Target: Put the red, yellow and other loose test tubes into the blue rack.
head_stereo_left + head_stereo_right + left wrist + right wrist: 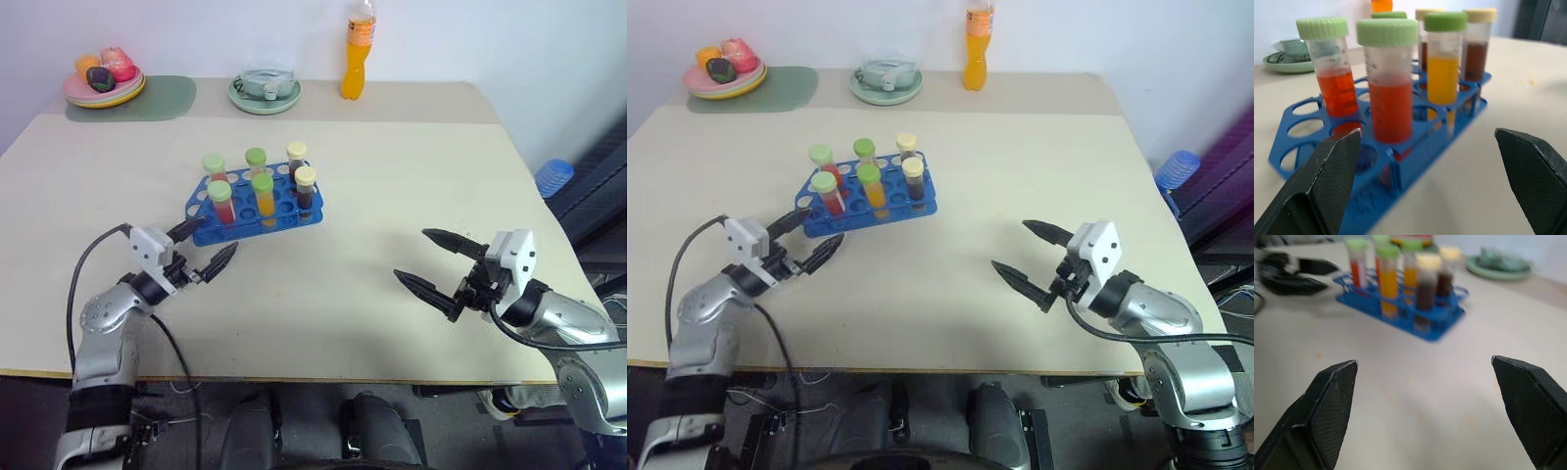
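The bright blue plastic two-tiered rack with rows of round holes sits on the pale beige tabletop, left of the table's centre. Six capped clear tubes stand upright in it: two green-capped tubes of red liquid, two green-capped tubes of orange-yellow liquid and two cream-capped tubes of dark brown liquid, the brown pair at the 3 o'clock end of the rack. The holes at the 9 o'clock end are unfilled.

The left gripper hovers just beside the rack at about its 7 o'clock, its two black fingers spread wide with nothing between them; in its wrist view the rack lies directly ahead between the fingertips. The right gripper is well apart from the rack, toward 4 o'clock, fingers likewise wide apart and holding nothing, pointing toward the rack.

At the table's 12 o'clock edge stand a clear plastic bottle of orange drink and a pale green saucer; at 10 o'clock a plate of coloured toy fruit rests on a grey-green mat
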